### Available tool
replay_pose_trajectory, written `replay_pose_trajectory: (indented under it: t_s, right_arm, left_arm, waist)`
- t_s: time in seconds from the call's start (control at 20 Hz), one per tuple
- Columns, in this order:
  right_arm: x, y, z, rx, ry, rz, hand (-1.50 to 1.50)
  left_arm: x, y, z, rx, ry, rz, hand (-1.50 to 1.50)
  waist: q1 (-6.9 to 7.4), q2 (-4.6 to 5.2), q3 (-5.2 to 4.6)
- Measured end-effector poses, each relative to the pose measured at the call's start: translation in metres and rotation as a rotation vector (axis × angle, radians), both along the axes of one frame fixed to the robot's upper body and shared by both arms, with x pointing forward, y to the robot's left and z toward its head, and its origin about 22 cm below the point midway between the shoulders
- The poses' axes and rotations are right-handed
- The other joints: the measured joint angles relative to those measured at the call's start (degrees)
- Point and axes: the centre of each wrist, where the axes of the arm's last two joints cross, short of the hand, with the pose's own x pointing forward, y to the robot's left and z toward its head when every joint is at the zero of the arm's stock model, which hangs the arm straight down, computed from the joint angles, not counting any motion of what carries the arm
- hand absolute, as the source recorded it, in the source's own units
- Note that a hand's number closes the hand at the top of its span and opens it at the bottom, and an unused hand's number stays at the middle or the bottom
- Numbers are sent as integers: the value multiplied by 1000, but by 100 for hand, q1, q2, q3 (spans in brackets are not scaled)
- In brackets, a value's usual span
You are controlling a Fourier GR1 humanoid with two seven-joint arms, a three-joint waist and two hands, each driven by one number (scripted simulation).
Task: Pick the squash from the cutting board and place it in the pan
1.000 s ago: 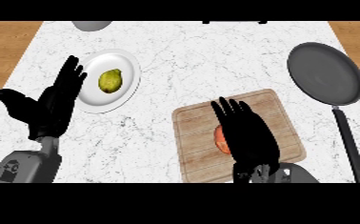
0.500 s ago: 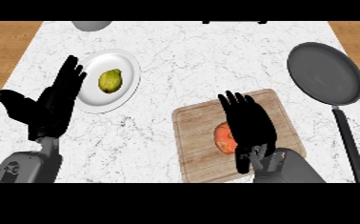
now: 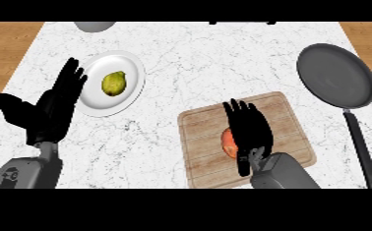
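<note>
Squash (image 3: 228, 143), orange, lies on the wooden cutting board (image 3: 280, 117) at lower centre-right of the frame, and the right robot hand (image 3: 249, 127) is laid over it, fingers straight and spread, only the squash's left edge peeking out. Over at the right edge, the dark pan (image 3: 335, 75) sits on the marble worktop (image 3: 210, 58), handle trailing toward the lower edge. At the left, the left robot hand (image 3: 58, 102) rests open, fingers up, beside a white plate (image 3: 134, 85) carrying a yellow-green fruit (image 3: 112, 83).
</note>
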Motion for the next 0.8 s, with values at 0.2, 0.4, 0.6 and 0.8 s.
replay_pose_trajectory:
  t_s: [0.2,0.4,0.6,0.8]
  right_arm:
    - [9,-1,-14,23,-7,-4,-150]
    - [14,-6,-21,43,10,-8,-150]
    - [18,-5,-33,53,29,13,150]
    - [22,0,-40,59,-9,64,150]
  left_arm:
    - [1,0,7,-2,-1,-5,0]
    - [-2,2,6,-8,1,-2,0]
    - [3,3,6,-11,1,0,0]
    - [1,1,3,-11,-1,-5,0]
  waist:
    - [3,1,0]
    - [1,-1,0]
    - [1,0,-1]
    - [-5,-25,-24]
